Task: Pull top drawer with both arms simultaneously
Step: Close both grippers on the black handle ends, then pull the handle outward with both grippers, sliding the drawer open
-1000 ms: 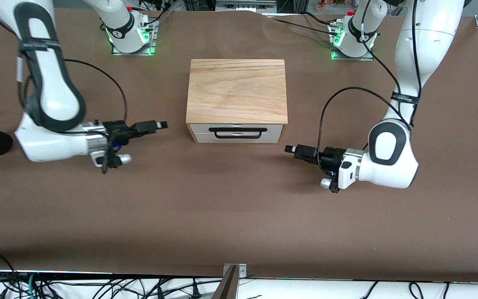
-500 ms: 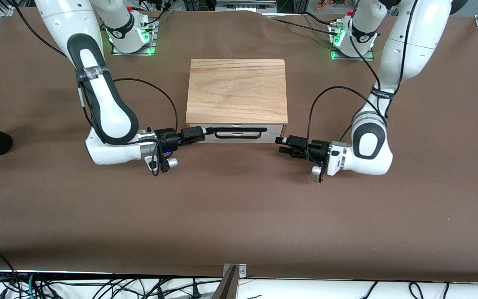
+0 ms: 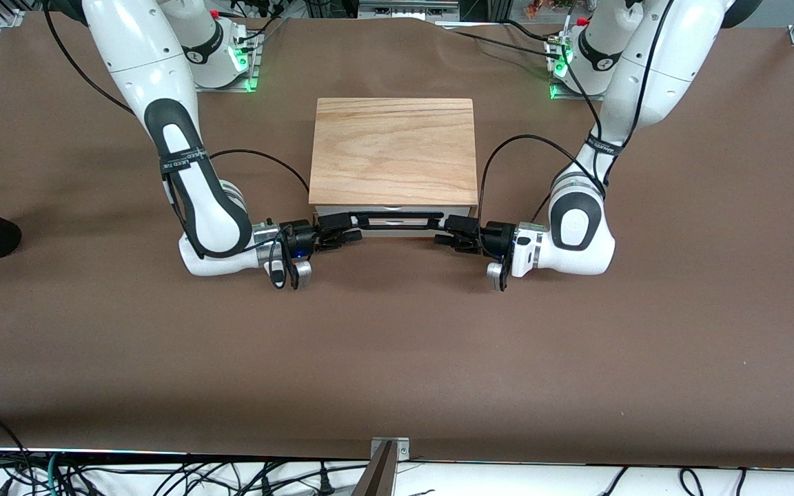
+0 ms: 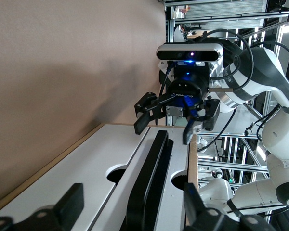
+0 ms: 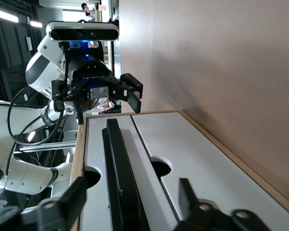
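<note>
My left pincer [image 3: 438,230] and right pincer [image 3: 359,226] straddle the top drawer [image 3: 393,222] handle's ends — wrist views show both spread, fingers either side of the bar.

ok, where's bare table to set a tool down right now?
Free: the wide brown table between the cabinet and the front camera, and the ends outboard of each arm. Crowded: the strip in front of the top drawer, where the left gripper and right gripper have open jaws around its handle.
</note>
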`<state>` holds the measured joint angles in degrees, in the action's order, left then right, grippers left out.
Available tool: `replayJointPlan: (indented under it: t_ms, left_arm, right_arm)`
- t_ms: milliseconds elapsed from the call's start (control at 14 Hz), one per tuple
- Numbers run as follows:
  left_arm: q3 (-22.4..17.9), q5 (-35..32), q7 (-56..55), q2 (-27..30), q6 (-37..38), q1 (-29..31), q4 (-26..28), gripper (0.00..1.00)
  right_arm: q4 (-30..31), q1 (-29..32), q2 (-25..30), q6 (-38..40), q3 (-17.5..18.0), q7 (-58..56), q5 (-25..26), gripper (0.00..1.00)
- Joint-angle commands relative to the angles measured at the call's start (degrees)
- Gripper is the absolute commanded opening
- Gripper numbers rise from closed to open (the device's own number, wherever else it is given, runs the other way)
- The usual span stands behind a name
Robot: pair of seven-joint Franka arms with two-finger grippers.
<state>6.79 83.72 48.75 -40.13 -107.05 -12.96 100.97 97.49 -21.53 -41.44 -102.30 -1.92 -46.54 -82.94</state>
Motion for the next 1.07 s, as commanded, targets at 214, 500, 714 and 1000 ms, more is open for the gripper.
replayJointPlan:
  t_ms: [214, 500, 714, 1000]
  left_arm:
    - [0.4, 1.8, 4.0, 1.5, -0.9, 0.1, 2.7, 0.39]
    - [0.4, 1.9, 6.0, 1.5, -0.8, 0.0, 3.5, 0.25]
    - [0.4, 1.9, 6.1, 1.5, -0.7, 0.0, 3.4, 0.13]
    - [0.5, 1.8, 6.1, 1.5, -0.7, 0.0, 3.4, 0.08]
  right_arm:
    - [1.5, 0.0, 0.2, 2.5, -0.3, -3.2, -1.3, 0.39]
    - [2.0, 0.6, 0.2, 4.5, -0.4, -4.1, -1.3, 0.08]
    - [1.5, 1.0, 0.3, 4.7, -0.4, -4.2, -1.3, 0.0]
    - [-0.2, 1.1, 0.3, 4.6, -0.6, -3.2, -1.2, 0.0]
